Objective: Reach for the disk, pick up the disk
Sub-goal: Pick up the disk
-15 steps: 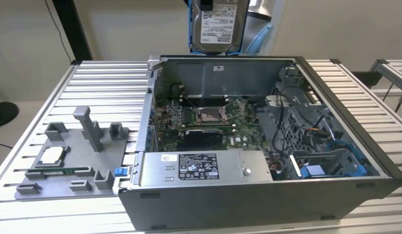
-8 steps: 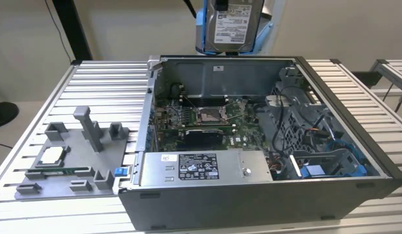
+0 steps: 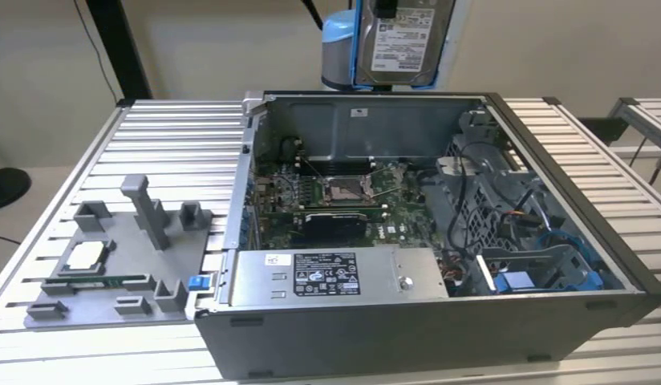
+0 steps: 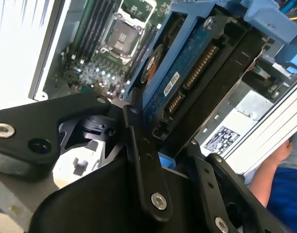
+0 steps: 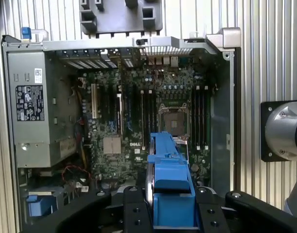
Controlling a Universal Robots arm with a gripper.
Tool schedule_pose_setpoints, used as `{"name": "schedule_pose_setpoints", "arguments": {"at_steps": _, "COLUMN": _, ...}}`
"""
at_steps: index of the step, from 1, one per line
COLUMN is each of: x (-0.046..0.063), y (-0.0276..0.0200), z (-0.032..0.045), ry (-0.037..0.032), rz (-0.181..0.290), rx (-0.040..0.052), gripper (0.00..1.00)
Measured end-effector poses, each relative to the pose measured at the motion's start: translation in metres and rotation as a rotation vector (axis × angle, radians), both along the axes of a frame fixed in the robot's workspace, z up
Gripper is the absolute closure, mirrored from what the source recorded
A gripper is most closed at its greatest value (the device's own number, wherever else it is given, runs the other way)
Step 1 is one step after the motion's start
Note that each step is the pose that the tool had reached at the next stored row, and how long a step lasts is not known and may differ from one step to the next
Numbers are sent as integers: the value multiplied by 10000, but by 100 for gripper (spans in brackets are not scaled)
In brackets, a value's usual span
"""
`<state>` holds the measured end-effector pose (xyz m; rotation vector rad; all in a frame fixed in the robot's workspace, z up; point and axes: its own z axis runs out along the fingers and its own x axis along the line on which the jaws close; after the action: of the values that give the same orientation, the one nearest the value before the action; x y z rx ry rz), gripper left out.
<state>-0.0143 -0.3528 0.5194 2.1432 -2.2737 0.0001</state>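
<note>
Disk lifted, clamped in your jaws.
Gripper grasps its blue-railed edge; you hold it upright, well above the open computer case on the bench.

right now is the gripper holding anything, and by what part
Yes, the disk, lifted above the open computer case. The gripper clamps it at one end, fingers on either side of its blue bracket.
</note>
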Motion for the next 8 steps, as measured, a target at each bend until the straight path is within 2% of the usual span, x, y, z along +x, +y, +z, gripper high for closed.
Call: {"name": "schedule_pose_setpoints", "arguments": {"at_steps": 8, "x": 273, "y": 1, "z": 0, "ry": 0, "rz": 0, "rx": 1, "gripper": 100}}
